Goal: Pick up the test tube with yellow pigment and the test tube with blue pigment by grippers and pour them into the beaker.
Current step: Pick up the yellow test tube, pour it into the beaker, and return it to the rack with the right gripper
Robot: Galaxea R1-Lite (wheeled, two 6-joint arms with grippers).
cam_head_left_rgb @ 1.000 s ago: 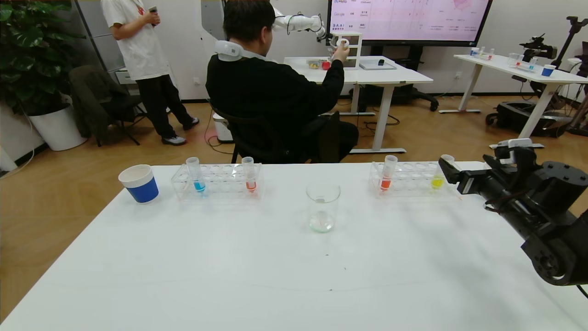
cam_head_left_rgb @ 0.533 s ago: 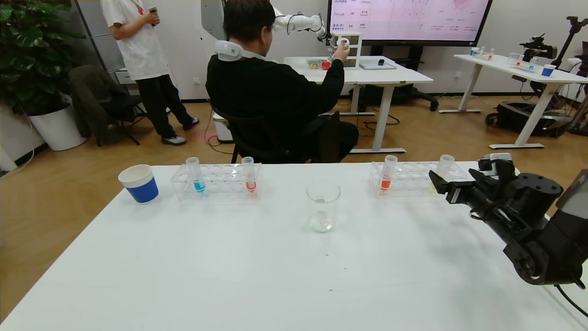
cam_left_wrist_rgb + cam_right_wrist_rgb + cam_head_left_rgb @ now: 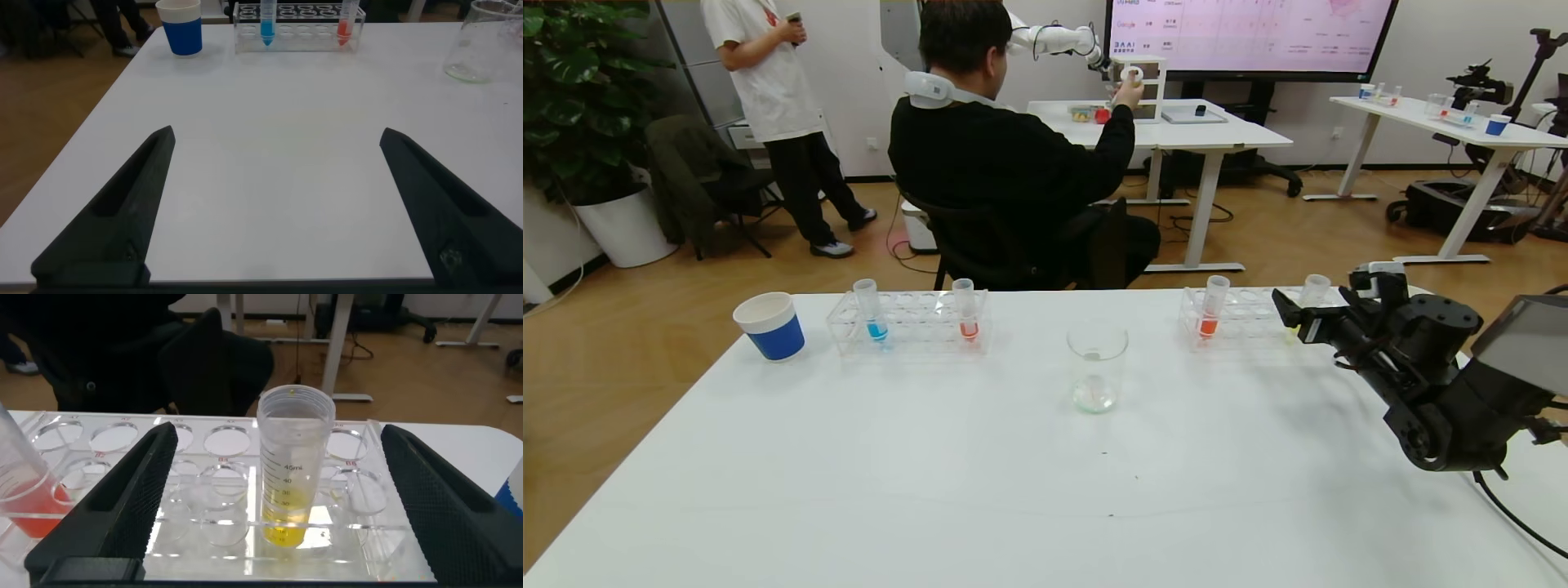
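Observation:
The test tube with yellow pigment (image 3: 292,465) stands in the right clear rack (image 3: 1241,320); in the head view only its rim (image 3: 1314,289) shows above my right gripper (image 3: 1298,314). That gripper is open, its fingers (image 3: 135,498) either side of the tube, not touching. The test tube with blue pigment (image 3: 872,310) stands in the left rack (image 3: 911,322), also in the left wrist view (image 3: 267,20). The beaker (image 3: 1096,366) stands between the racks. My left gripper (image 3: 278,212) is open and empty over bare table, out of the head view.
Orange-red-tipped tubes stand in the left rack (image 3: 966,310) and the right rack (image 3: 1212,307). A blue paper cup (image 3: 770,325) stands at the far left. A seated person (image 3: 1005,155) is just beyond the table's far edge.
My right arm has moved left toward the right rack, bringing the open gripper around the yellow tube and covering its liquid in the head view. Nothing else has moved.

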